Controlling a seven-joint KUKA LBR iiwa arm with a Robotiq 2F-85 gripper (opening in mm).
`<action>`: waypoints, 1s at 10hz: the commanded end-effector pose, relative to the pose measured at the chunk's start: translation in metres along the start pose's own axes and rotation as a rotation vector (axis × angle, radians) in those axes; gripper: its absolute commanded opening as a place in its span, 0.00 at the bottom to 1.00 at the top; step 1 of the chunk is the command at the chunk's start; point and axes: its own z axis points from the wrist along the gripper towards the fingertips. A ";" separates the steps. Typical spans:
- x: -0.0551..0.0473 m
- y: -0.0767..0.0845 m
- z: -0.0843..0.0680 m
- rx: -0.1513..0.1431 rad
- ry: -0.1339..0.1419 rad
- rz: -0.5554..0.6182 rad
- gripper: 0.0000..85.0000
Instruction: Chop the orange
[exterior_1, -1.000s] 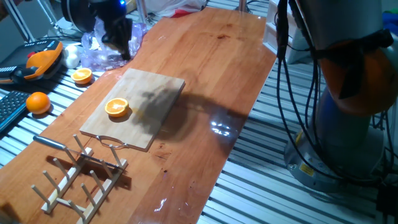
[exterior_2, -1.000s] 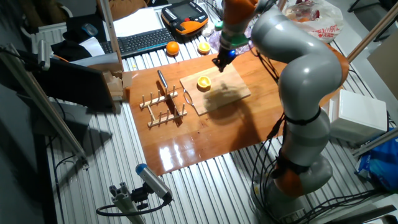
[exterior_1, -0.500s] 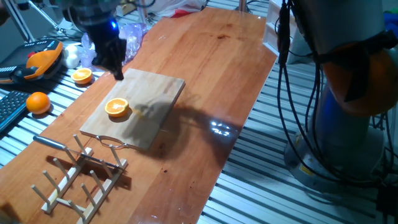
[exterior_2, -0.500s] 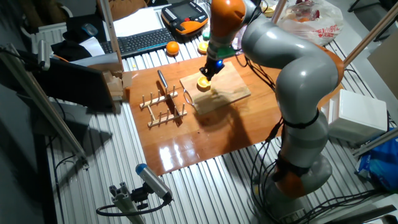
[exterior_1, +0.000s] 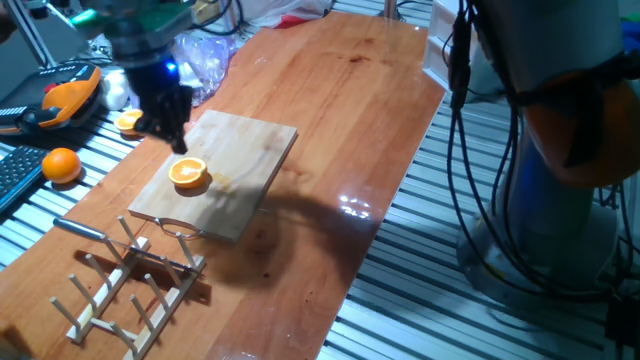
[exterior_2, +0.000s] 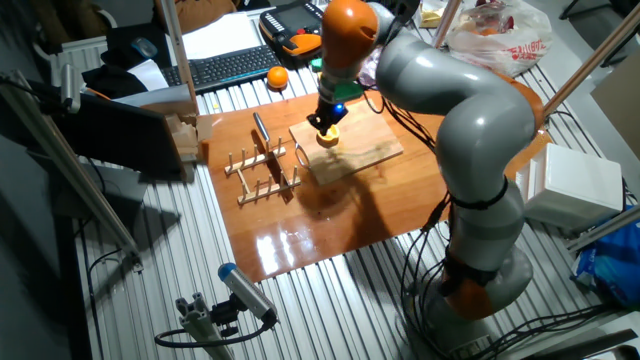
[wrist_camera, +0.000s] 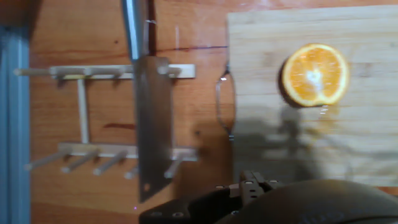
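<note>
One fixed view, left to right: the scene runs from clutter at the left edge to the arm's base at the right.
Far left: a whole round orange fruit (exterior_1: 61, 164) sits on the ribbed metal bench; a second half orange (exterior_1: 128, 122) lies further back, beside the orange-and-black plastic tool (exterior_1: 60, 97).
Near left: a pale wooden peg rack (exterior_1: 130, 287) carries a steel-bladed knife (exterior_1: 78, 228); in the hand view the knife (wrist_camera: 149, 118) lies across the rack's rails, well apart from the fruit.
Centre left: a light wooden chopping board (exterior_1: 220, 172) rests on the reddish wooden tabletop (exterior_1: 340, 120).
The orange: the small half orange (exterior_1: 188, 172), cut face up, sits on the left part of the board; in the hand view the segmented face (wrist_camera: 315, 74) is whole and uncut.
Gripper: the black two-finger gripper (exterior_1: 168, 120) hangs just beyond the half orange, near the board's far-left corner, empty as far as I can see; whether its fingers are spread or pressed together I cannot tell.
Right: the grey arm's base and cables stand beside the table.
Progress: the fruit is placed for cutting, the knife lies untouched on the rack, no cut is made.
Left to do: judging from this, fetching the knife, then chopping.
</note>
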 end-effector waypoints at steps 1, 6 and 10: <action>-0.007 0.054 0.004 0.000 0.001 0.000 0.00; -0.005 0.055 0.005 0.005 0.011 0.007 0.00; -0.002 0.057 0.010 0.014 0.001 0.016 0.00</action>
